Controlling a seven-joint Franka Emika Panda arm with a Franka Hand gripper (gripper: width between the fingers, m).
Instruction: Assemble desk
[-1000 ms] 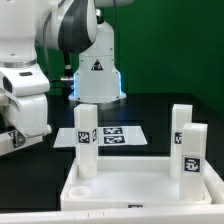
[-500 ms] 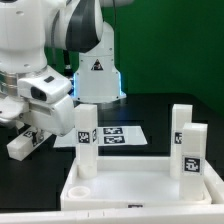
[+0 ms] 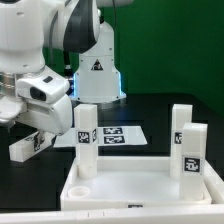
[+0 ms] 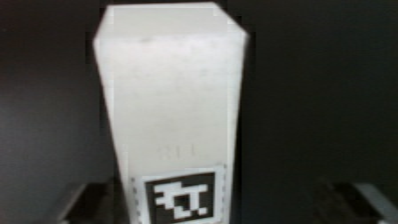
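The gripper (image 3: 22,140) has just spread its jaws wide around the fourth desk leg (image 3: 30,146), releasing it while three legs stand in the tabletop (image 3: 140,188).

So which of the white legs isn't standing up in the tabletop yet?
The leg lying tilted on the black table at the exterior view's left, under the gripper. The three other legs stand upright in the tabletop.

Gripper (image 3: 33,128): a finger shows below wrist housing.
Loose leg (image 4: 169,110): blurred; lower end and tag cut off by frame edge.
Tabletop (image 3: 140,190): front rim cropped.
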